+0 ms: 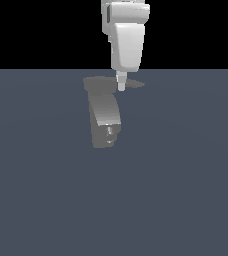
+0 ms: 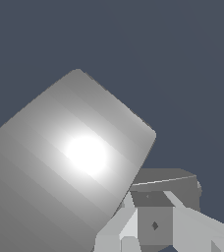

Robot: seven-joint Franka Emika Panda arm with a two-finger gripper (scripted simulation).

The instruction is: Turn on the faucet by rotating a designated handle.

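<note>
The shiny grey curved metal faucet (image 1: 104, 117) stands on the dark table (image 1: 186, 190). Its thin, flat, tapering grey handle (image 1: 135, 84) juts from the faucet's top, touching the white arm's gripper (image 1: 121, 86), whose closure I cannot tell. Push steadily sideways near the handle's tip, staying level.

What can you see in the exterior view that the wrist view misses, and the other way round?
Only the exterior view shows the white arm coming down from above, the whole faucet with its nub, and the thin handle sticking out toward that view's right, with the gripper at the faucet's top. Only the wrist view shows the faucet's curved body close up with a bright glare, plus the fingers from just behind. Both share the faucet, the gripper and the plain grey floor. Whether the fingers are open cannot be told.
</note>
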